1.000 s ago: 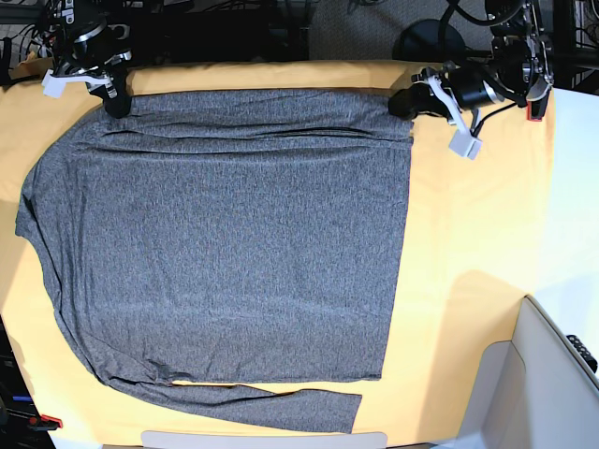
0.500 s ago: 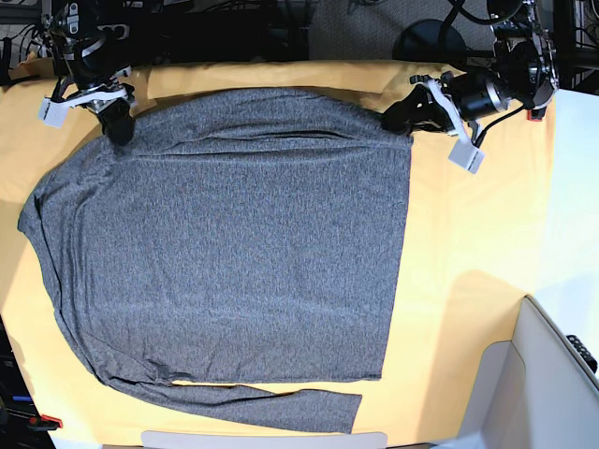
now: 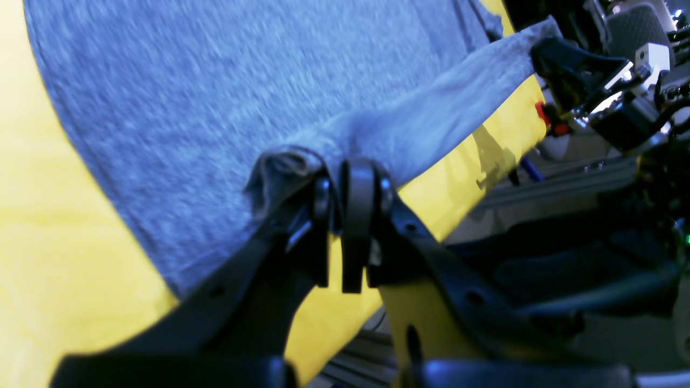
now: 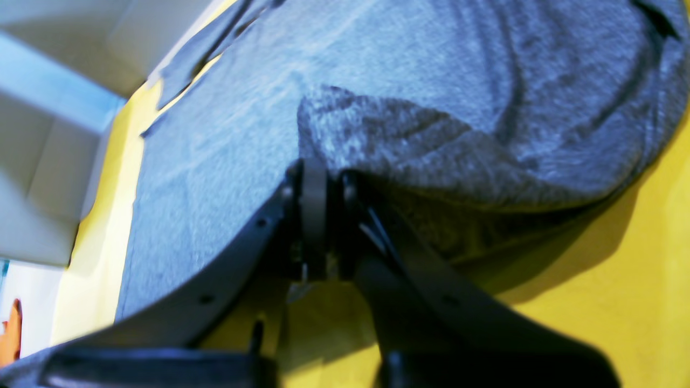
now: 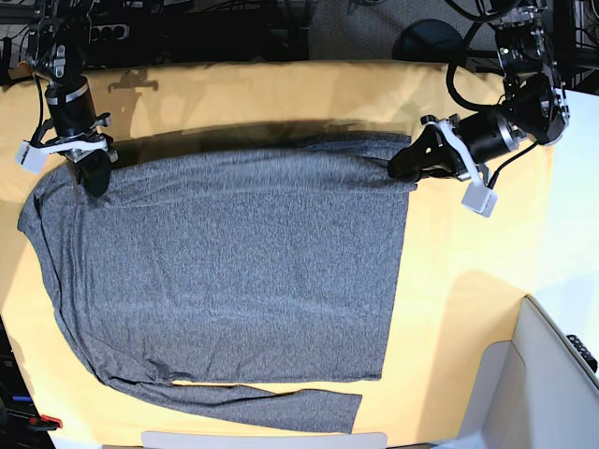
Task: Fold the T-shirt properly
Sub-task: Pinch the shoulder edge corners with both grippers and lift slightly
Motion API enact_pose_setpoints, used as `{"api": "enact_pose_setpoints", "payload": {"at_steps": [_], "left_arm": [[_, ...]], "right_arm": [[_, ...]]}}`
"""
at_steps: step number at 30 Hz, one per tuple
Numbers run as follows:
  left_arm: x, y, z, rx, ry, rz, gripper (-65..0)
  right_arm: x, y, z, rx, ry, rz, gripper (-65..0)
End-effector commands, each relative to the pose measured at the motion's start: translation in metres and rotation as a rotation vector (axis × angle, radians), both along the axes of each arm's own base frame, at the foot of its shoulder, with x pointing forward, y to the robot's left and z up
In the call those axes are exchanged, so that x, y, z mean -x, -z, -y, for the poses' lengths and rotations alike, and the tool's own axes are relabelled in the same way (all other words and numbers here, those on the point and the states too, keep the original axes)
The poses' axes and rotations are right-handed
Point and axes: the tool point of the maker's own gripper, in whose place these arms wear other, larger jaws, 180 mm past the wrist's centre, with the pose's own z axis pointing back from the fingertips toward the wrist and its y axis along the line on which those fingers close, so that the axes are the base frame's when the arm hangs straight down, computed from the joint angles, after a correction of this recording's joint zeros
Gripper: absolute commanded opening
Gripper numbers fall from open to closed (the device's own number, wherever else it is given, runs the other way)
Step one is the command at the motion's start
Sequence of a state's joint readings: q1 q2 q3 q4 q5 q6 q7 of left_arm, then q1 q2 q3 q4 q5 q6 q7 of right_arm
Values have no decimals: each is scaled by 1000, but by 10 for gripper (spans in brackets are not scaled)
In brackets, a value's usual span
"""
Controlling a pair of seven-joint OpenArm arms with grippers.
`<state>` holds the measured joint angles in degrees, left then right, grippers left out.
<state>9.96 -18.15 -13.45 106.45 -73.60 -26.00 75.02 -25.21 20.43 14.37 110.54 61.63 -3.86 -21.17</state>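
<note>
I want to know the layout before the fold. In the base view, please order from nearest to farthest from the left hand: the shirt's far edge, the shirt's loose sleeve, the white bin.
1. The shirt's far edge: held in the left hand itself, top right.
2. White bin: bottom right corner.
3. Loose sleeve: along the near edge of the yellow cloth, bottom.

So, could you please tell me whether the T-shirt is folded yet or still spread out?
Mostly spread: the T-shirt lies flat across the yellow cloth. Only its far edge is raised, pinched by the left gripper and right gripper.
</note>
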Motion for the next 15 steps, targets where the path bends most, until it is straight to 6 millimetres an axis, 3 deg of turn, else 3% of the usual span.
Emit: {"api": "enact_pose_setpoints", "payload": {"at_steps": [1,9,15], "left_arm": [[-7,-8,-2,12,-2,28,-649],[-24,-5,-8,34,-24,20,-649],[-22,19,-16,61,-61,-65,-649]], "right_arm": [[-8,-13,5,14,11,46,-650],[-17,7,19,-1,57,6,-650],[-11,29,27,-12,84,-51,-650]]}}
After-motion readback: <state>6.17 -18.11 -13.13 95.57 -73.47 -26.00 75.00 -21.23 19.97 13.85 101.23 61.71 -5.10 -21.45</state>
